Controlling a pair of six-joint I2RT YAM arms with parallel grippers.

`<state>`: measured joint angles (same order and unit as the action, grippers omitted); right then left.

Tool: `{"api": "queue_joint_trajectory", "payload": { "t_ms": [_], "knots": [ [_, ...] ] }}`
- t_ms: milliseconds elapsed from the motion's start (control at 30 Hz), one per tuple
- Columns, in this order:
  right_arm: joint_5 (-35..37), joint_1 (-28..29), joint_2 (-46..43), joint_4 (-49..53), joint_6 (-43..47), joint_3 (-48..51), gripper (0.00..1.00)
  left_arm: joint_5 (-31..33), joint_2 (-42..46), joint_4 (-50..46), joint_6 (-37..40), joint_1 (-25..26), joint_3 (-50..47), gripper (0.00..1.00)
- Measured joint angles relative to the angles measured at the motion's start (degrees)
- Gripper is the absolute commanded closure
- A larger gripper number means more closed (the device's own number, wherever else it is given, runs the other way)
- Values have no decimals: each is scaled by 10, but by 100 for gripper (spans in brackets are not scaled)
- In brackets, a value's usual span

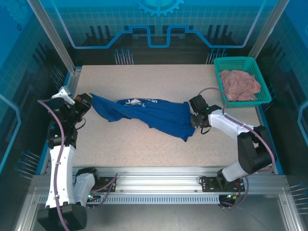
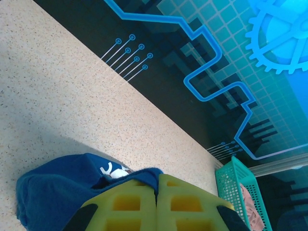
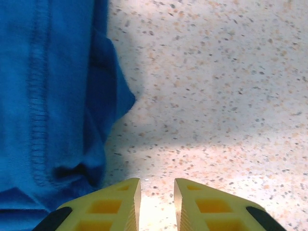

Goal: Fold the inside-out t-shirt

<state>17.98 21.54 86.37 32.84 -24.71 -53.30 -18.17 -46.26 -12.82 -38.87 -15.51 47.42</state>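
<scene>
At the left edge of the table (image 1: 144, 149), the left gripper (image 1: 89, 102) is closed tight. The left wrist camera shows its two yellow fingers (image 2: 127, 204) pressed flat against each other, with blue cloth bunched right at their tips. From overhead, the left end of the t-shirt (image 1: 154, 113) runs straight into this gripper, so it seems to have that end pinched.

The t-shirt lies across the middle of the table as a long, crumpled band. It starts narrow at the left gripper and widens toward the right, sloping slightly down toward the near edge. A patch of white lettering (image 1: 139, 101) faces up on its upper part, left of centre. In the right wrist view, a line of stitching runs along the cloth beside a folded flap.

The right gripper (image 1: 193, 119) sits at the wide right end of the t-shirt. Its yellow fingers (image 3: 207, 207) stand a narrow gap apart over bare speckled tabletop with nothing between them, and the edge of the cloth lies just to their left.

In the far right corner of the table sits a teal basket (image 1: 236, 60) with a crumpled pink garment (image 1: 239, 84) inside, well apart from the t-shirt.
</scene>
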Motion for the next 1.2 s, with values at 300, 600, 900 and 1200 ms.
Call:
{"api": "queue_joint_trajectory", "payload": {
  "t_ms": [300,600,900,1200],
  "knots": [
    [-141,0,-44,-49,-8,71,43,-24,-17,2,0,0,-11,100],
    [-207,-26,-48,-95,-21,123,55,-41,-17,12,-2,-1,-20,100],
    [-239,-44,-49,-147,-18,132,78,-47,-17,15,-2,-1,-23,100],
    [-243,-47,-56,-156,-18,147,66,-50,-17,18,-2,-1,-23,100]
  ]
}}
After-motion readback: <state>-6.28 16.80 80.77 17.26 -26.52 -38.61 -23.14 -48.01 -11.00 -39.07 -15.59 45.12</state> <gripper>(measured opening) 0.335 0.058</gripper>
